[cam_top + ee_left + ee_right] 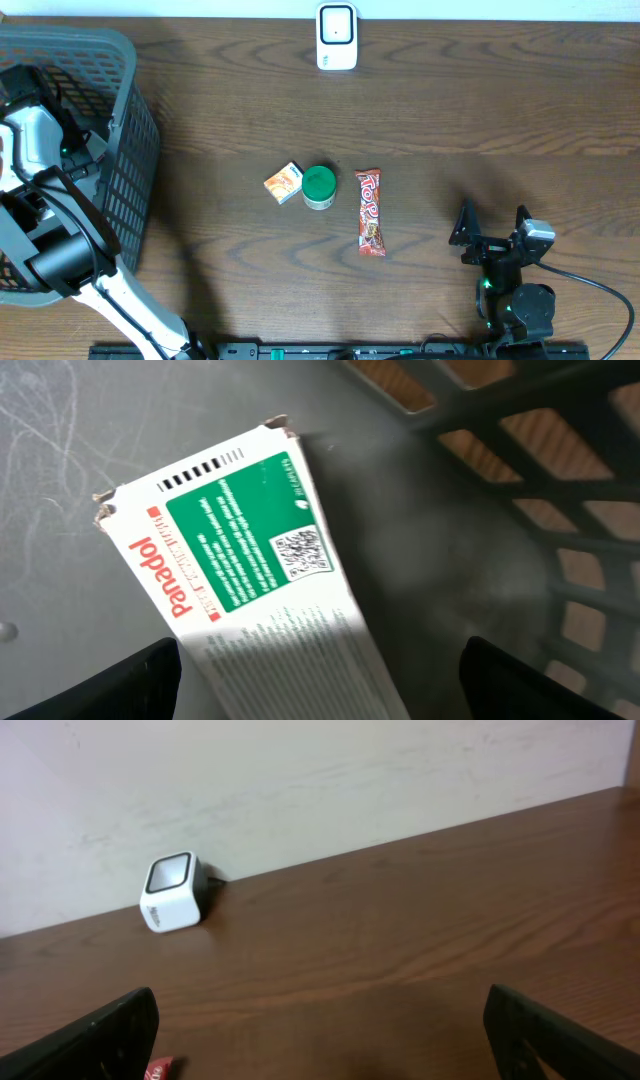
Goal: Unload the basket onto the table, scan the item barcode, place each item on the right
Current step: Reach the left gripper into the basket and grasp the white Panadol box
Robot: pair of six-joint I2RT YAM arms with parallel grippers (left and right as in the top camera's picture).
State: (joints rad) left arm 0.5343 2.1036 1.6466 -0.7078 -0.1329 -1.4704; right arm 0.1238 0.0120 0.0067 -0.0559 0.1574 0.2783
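Note:
A white and green Panadol box (240, 560) lies on the grey floor of the basket, its printed side and QR code facing up. My left gripper (325, 680) is open just above the box's near end, one finger on each side and a gap to each. From overhead the left arm (35, 140) reaches down into the basket (135, 120), and the box is partly hidden there. The white barcode scanner (337, 36) (172, 892) stands at the table's far edge. My right gripper (492, 235) (320, 1040) is open and holds nothing, well above the table at the front right.
An orange small box (284, 183), a green-lidded jar (319, 187) and a red candy bar (371, 211) lie mid-table. The bar's corner (158, 1069) shows by my right gripper's left finger. The basket's lattice wall (560, 480) rises close to the right of the left gripper.

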